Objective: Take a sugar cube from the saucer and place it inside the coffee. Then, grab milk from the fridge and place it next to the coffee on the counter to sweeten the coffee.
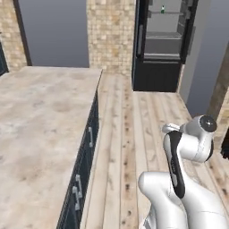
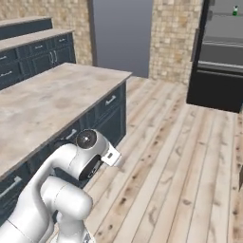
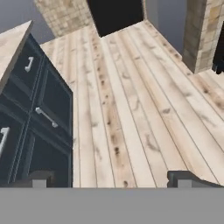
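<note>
The black fridge [image 1: 156, 74] stands open at the far end of the wooden floor, its grey shelves showing; it also appears in the right base view [image 2: 213, 92]. A tiny white and green milk [image 1: 163, 8] sits on an upper shelf [image 2: 234, 10]. The beige counter [image 1: 40, 120] runs along the left [image 2: 42, 109], and its visible top is bare. My gripper [image 3: 113, 179] is open, pointing down at the floorboards with nothing between its fingertips [image 3: 41, 178]. The arm is folded low beside the counter. The sugar cube, saucer and coffee are out of view.
Dark blue cabinets with silver handles [image 3: 46, 117] front the counter close to the left of the hand. Wide wooden floor [image 2: 180, 156] leads to the fridge. Brick wall pillars [image 1: 111, 31] flank grey openings. More blue cabinets [image 2: 33, 52] line the far left wall.
</note>
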